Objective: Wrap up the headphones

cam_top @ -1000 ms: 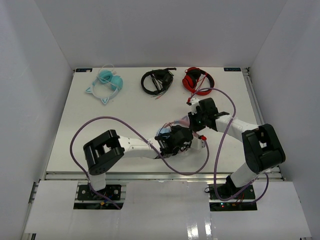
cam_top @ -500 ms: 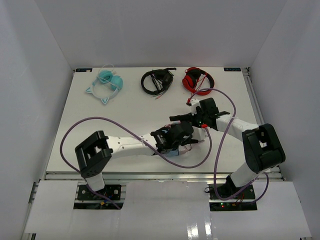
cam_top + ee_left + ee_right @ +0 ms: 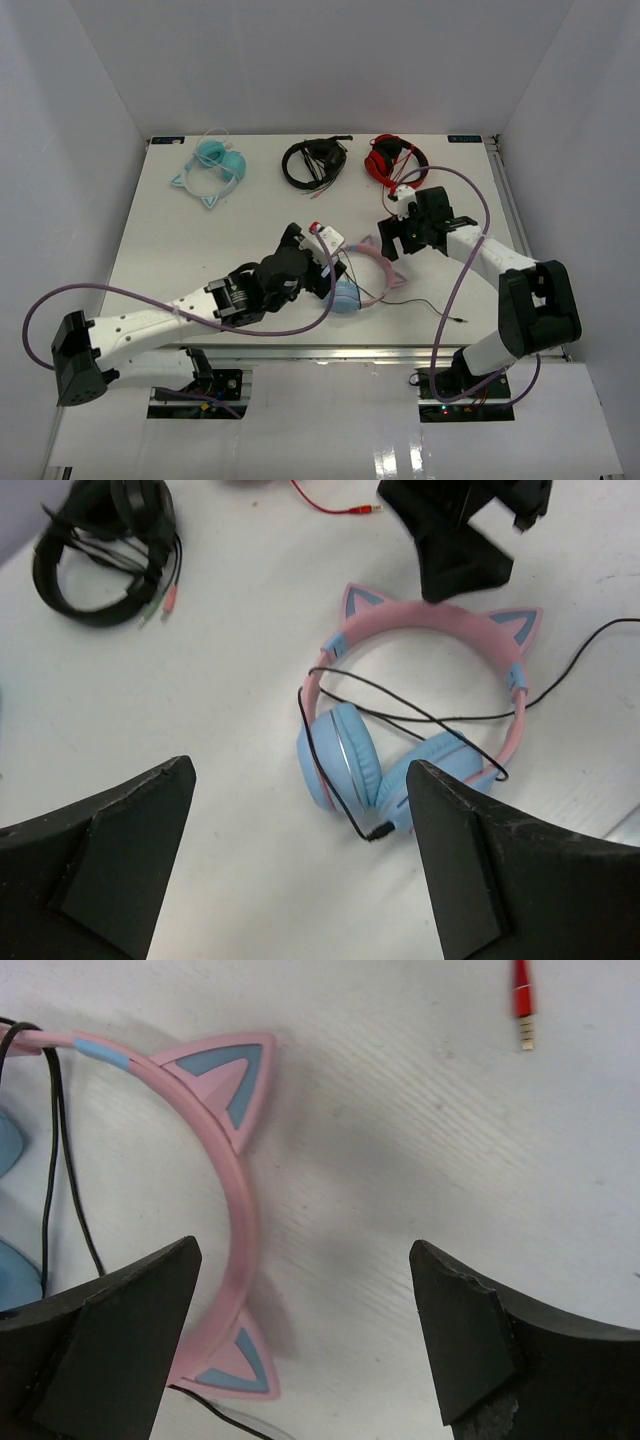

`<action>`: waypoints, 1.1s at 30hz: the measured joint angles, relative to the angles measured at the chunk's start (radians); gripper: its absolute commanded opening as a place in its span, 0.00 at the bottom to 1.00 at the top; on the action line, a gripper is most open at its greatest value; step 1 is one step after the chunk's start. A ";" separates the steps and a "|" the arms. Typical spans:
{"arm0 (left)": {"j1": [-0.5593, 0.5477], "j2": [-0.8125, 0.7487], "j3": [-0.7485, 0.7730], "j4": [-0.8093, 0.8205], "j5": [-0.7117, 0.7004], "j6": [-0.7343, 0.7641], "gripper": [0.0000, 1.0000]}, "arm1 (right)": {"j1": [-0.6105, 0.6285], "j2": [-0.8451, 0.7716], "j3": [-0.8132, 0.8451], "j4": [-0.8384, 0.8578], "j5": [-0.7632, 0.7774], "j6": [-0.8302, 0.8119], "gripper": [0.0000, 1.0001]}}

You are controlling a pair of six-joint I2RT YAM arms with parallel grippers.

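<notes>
- Two grippers, top view: the left gripper [image 3: 312, 262] and the right gripper [image 3: 397, 240] both stand spread wide and hold nothing, one on each side of the headphones [image 3: 372, 272].
- Top view, position: the headphones lie flat on the white table [image 3: 200, 240], near its front edge and right of centre. The pink headband [image 3: 383, 262] lies toward the right gripper, and the light blue ear cups [image 3: 347, 297] are just beside the left gripper.
- Top view, cable: the thin dark cable [image 3: 425, 308] trails loose to the right across the table.
- Top view, far edge: teal headphones [image 3: 215, 165], black headphones [image 3: 313, 160] and red headphones [image 3: 393, 158] lie in a row, well apart from the pink pair.
- Left wrist view: the fingers [image 3: 110, 850] sit at the lower corners, far apart, gripping nothing. The headphones [image 3: 420, 730] lie beyond them, untouched. The cable [image 3: 400, 715] crosses the headband's arc in slack loops. The right gripper [image 3: 460, 540] is just beside the top of the headband.
- Right wrist view: the fingers [image 3: 490, 1340] are far apart and empty. The headband [image 3: 225, 1160], with both cat ears, lies on the table. A red plug [image 3: 522, 1000] lies at upper right.
</notes>
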 measured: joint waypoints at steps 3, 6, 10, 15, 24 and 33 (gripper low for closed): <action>0.013 -0.105 -0.074 -0.039 0.014 -0.111 0.98 | -0.015 -0.082 0.000 -0.018 0.057 -0.034 0.90; 0.018 -0.194 -0.119 -0.055 0.038 -0.187 0.98 | -0.026 -0.160 0.000 -0.027 0.099 -0.074 0.90; 0.019 -0.283 -0.165 -0.066 0.068 -0.264 0.98 | -0.039 -0.267 -0.001 -0.092 0.017 -0.215 0.96; 0.019 -0.326 -0.174 -0.109 0.111 -0.331 0.98 | -0.041 -0.434 -0.076 -0.290 -0.189 -0.612 0.84; 0.019 -0.444 -0.186 -0.199 0.124 -0.364 0.98 | -0.040 -0.460 -0.314 -0.462 -0.095 -0.868 0.84; 0.019 -0.641 -0.268 -0.236 0.123 -0.360 0.98 | -0.040 -0.373 -0.358 -0.323 0.059 -0.798 0.39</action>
